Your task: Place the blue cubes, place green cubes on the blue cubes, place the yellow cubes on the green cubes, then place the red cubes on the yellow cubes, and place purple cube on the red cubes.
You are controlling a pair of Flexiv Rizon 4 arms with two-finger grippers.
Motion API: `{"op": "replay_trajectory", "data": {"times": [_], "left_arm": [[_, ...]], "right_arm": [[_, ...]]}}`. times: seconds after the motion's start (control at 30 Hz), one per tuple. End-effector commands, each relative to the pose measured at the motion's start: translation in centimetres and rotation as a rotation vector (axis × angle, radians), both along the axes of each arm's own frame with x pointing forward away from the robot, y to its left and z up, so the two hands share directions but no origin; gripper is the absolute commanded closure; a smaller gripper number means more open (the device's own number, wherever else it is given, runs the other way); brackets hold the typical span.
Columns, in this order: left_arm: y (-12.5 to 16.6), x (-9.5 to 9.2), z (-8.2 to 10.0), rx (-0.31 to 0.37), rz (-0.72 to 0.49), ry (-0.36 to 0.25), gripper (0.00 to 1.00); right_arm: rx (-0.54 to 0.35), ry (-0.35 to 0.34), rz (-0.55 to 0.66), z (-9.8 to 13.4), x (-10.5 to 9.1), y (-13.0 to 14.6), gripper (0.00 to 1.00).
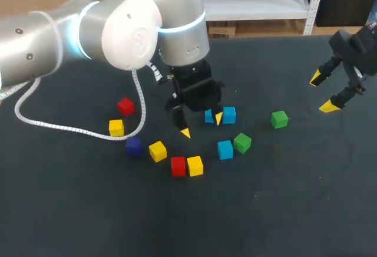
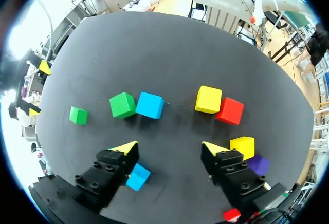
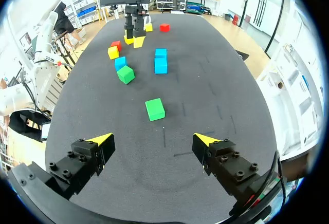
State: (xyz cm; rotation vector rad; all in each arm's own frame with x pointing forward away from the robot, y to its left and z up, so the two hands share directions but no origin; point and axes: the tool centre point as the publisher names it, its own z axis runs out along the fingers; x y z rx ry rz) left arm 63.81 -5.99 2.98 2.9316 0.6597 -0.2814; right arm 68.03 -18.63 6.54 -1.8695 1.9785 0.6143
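Observation:
My left gripper [image 1: 202, 125] hangs open over the table's middle with nothing between its fingers [image 2: 169, 147]. One yellow tip stands beside a pair of blue cubes [image 1: 229, 114], one of which [image 2: 138, 176] shows just outside that finger. Ahead of it lie a third blue cube [image 2: 150, 105] touching a green cube [image 2: 122, 105], and a yellow cube [image 2: 208, 99] against a red cube [image 2: 229, 111]. Another yellow cube [image 2: 242, 146] and the purple cube [image 2: 258, 164] sit beside the other finger. My right gripper [image 1: 327, 93] is open at the far right, with a lone green cube [image 3: 154, 109] ahead of it.
A red cube [image 1: 125, 106] and a yellow cube [image 1: 116, 128] lie left of the cluster. A white coiled cable [image 1: 70, 128] from my left arm trails over the table's left part. The nearest third of the dark table [image 1: 235, 221] holds no cubes.

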Motion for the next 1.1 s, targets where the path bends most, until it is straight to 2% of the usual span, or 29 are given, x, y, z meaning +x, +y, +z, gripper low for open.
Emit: {"op": "replay_trajectory", "data": {"times": [0.03, 0.17, 0.27, 0.5, 0.77, 1.1], "left_arm": [[-0.4, 0.3, -1.1, 0.019, -0.02, -0.003, 0.28], [-0.7, 0.4, -2.1, 0.027, -0.029, -0.002, 0.16], [-1.1, 0.6, -2.4, 0.03, -0.035, -0.003, 0.11], [-2.4, 0.4, -2.7, 0.028, -0.065, -0.002, 0.13], [-3.2, 0.0, -3.0, 0.024, -0.084, 0.005, 0.11], [-4.3, -1.4, -2.9, 0.0, -0.114, 0.028, 0.15]], "right_arm": [[0.002, -0.001, 0.0, 0.0, 0.0, 0.0, 0.0], [0.002, -0.001, 0.0, 0.0, 0.0, 0.0, 0.0], [0.002, -0.001, 0.0, 0.0, 0.0, 0.0, 0.0], [0.002, -0.001, 0.0, 0.0, 0.0, 0.0, 0.0], [0.002, -0.001, 0.0, 0.0, 0.0, 0.0, 0.0], [0.002, -0.001, 0.0, 0.0, 0.0, 0.0, 0.0]]}}
